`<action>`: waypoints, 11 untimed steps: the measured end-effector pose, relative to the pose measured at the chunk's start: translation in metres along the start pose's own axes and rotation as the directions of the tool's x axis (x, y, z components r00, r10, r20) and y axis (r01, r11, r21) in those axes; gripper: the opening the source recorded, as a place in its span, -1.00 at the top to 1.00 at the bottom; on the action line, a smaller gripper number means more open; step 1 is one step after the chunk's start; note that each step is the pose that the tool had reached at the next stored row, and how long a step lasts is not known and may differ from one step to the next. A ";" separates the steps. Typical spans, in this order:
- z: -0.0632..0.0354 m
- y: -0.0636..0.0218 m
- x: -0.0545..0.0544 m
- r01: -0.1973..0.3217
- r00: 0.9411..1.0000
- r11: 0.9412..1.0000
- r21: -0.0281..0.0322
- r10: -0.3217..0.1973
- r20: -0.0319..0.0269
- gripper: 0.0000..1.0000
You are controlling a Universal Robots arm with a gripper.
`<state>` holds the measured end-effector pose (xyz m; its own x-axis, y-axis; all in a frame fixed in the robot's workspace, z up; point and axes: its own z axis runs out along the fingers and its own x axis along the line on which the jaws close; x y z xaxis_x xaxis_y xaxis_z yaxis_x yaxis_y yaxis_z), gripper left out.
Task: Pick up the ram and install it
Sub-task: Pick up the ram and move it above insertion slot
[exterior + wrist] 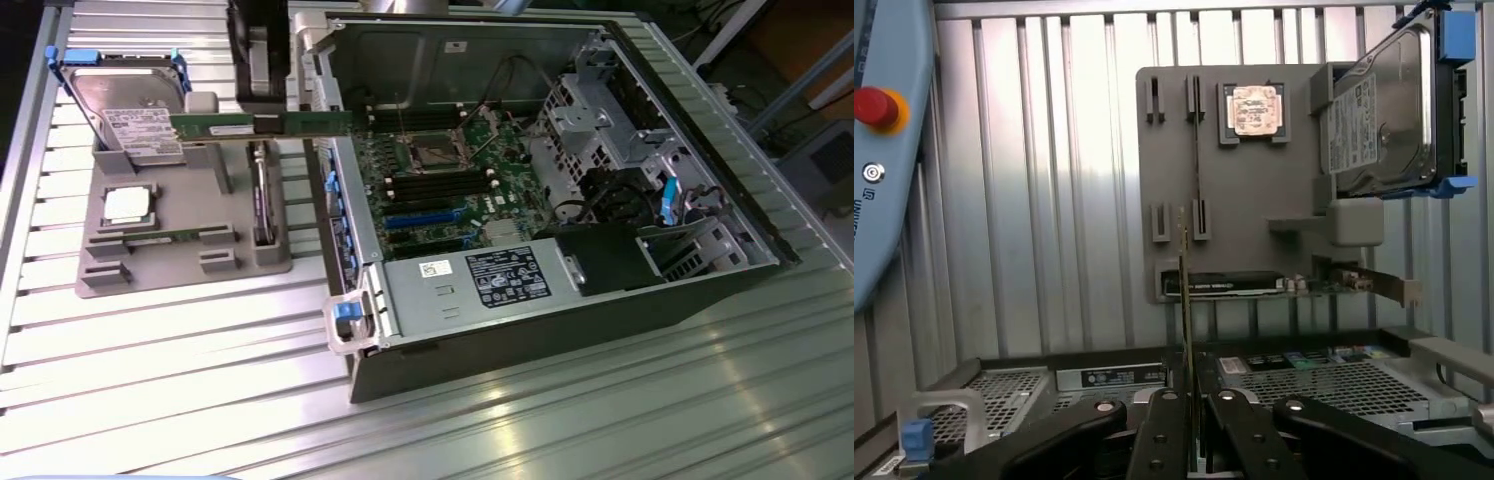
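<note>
The ram (227, 123) is a long green stick held level in the air, above the grey holder tray (174, 250) and beside the open computer case's wall (318, 60). My gripper (267, 112) comes down from above and is shut on the ram near its middle. In the wrist view the ram (1183, 290) shows edge-on as a thin upright strip, rising from between the black fingers (1159, 430) of my gripper (1189, 405). The motherboard's dark memory slots (430, 185) lie inside the case, to the exterior view's right of the ram.
The tray also carries a square silver processor (127, 205), a silver hard drive with a blue-edged bracket (127, 110) and an expansion card (263, 200) standing on edge. The case (627, 250) holds a power supply (501, 275) and drive cages. Everything rests on a ribbed metal table (174, 380).
</note>
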<state>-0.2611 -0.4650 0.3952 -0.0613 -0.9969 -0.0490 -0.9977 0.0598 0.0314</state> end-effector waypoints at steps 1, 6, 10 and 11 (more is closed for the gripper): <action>-0.0002 -0.0080 0.000 0.000 1.000 1.000 0.000 0.000 0.000 0.73; -0.0008 -0.0301 -0.002 0.000 1.000 1.000 0.000 0.000 0.000 0.73; -0.0011 -0.0388 -0.002 0.000 1.000 1.000 0.000 0.000 0.000 0.73; -0.0011 -0.0391 -0.002 0.000 1.000 1.000 0.000 0.000 0.000 0.73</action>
<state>-0.2220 -0.4652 0.3952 -0.0613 -0.9969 -0.0490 -0.9977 0.0598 0.0314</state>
